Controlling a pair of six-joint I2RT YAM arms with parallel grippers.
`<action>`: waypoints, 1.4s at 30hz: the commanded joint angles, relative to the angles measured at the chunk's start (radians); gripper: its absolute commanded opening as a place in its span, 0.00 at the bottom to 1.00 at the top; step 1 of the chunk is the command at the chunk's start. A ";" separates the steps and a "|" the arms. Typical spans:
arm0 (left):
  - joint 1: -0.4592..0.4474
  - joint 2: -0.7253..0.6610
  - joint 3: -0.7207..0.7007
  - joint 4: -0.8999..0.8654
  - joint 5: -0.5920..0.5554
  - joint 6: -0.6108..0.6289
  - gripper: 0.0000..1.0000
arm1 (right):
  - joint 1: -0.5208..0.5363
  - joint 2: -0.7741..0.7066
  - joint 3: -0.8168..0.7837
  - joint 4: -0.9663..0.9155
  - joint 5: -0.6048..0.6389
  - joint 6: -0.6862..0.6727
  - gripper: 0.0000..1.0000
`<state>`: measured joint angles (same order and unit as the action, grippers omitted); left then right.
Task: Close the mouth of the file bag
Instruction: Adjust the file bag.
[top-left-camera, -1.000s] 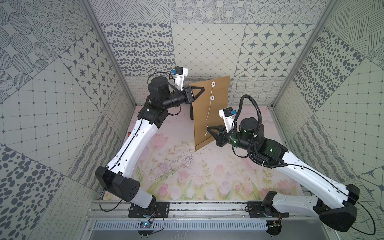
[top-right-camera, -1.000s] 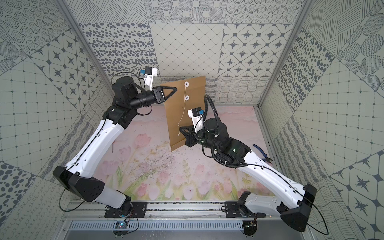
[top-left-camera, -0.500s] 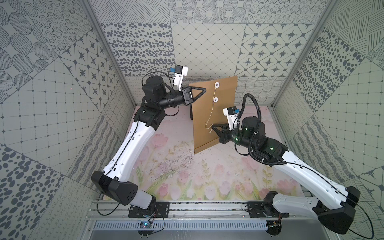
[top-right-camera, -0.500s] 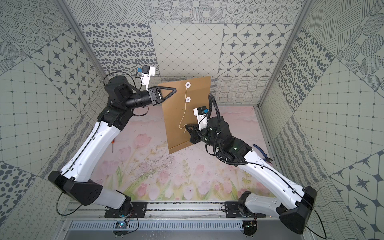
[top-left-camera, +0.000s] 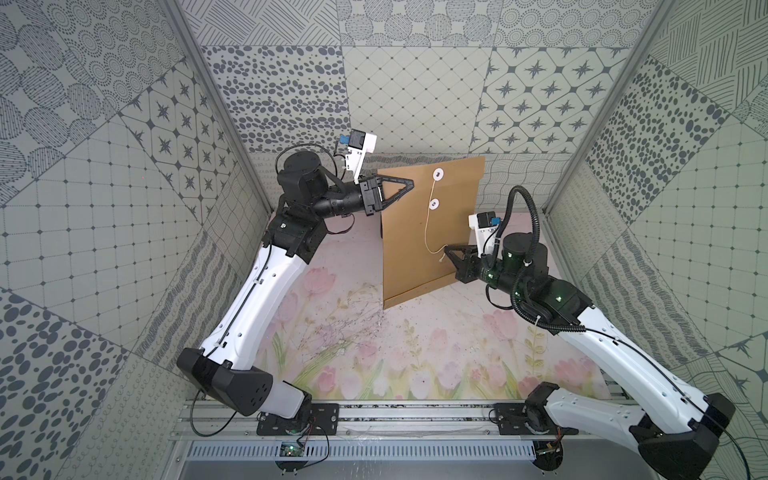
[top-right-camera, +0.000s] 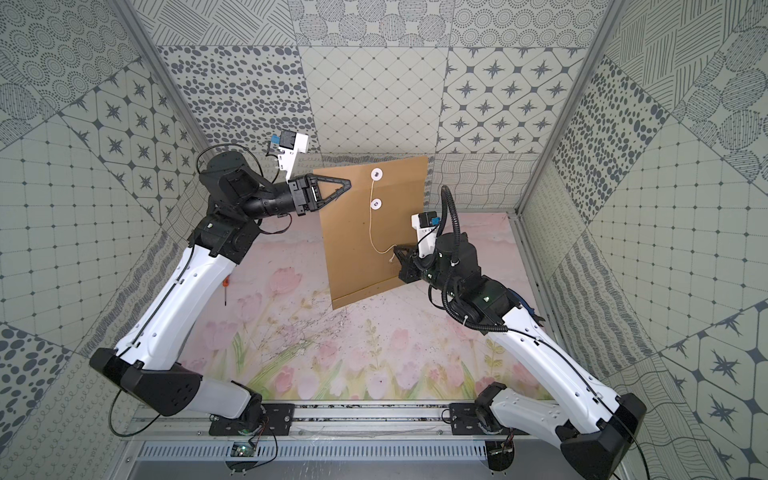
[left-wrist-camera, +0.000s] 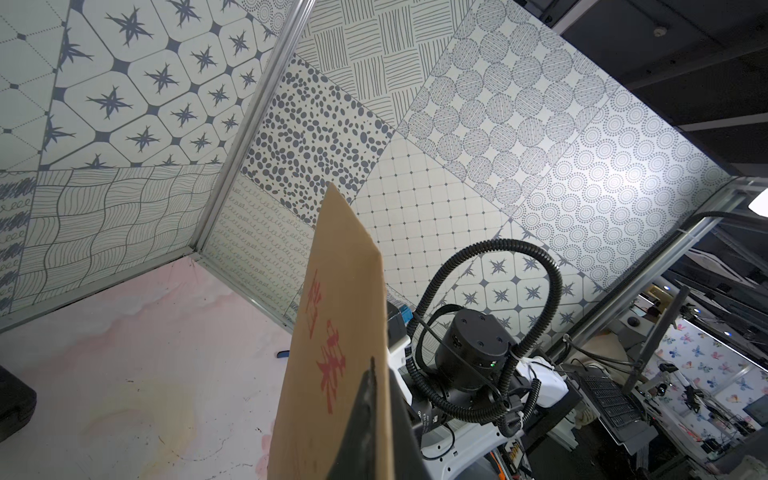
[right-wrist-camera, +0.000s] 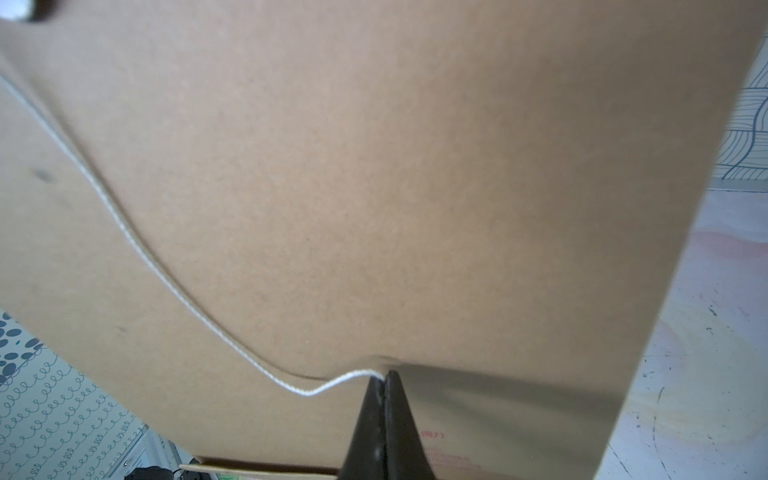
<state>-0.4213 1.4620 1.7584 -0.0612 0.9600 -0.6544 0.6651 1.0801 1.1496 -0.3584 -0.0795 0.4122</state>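
Holding the file bag (top-left-camera: 419, 249) up by its side edge, our left gripper (top-left-camera: 410, 184) turned it flatter toward us. Our right gripper (top-left-camera: 446, 252) (shut tight on the string (top-left-camera: 428, 226) end) pulled sideways, so we thought winding the mouth (top-left-camera: 440, 168) shut could start.

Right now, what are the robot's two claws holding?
Left gripper: shut on the bag, at its edge.
Right gripper: shut on the string, at its end.

Red print on the file bag (left-wrist-camera: 340, 257), none of it legible
Large red characters (left-wrist-camera: 328, 357) run along its printed face in the left wrist view, and small red print (right-wrist-camera: 433, 435) shows in the right wrist view; both are too blurred to read.
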 joint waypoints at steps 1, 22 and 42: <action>-0.006 -0.015 -0.010 0.090 0.081 -0.004 0.00 | -0.002 -0.023 0.017 0.004 0.010 0.002 0.00; -0.057 -0.011 -0.173 0.231 -0.017 -0.096 0.00 | 0.029 -0.033 0.065 0.086 -0.108 0.096 0.00; -0.137 -0.006 -0.183 0.225 0.038 -0.048 0.00 | 0.046 -0.023 0.085 0.145 -0.047 0.163 0.00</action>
<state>-0.5446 1.4624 1.5635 0.0868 0.9409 -0.7284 0.7067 1.0649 1.1954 -0.2203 -0.1699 0.5663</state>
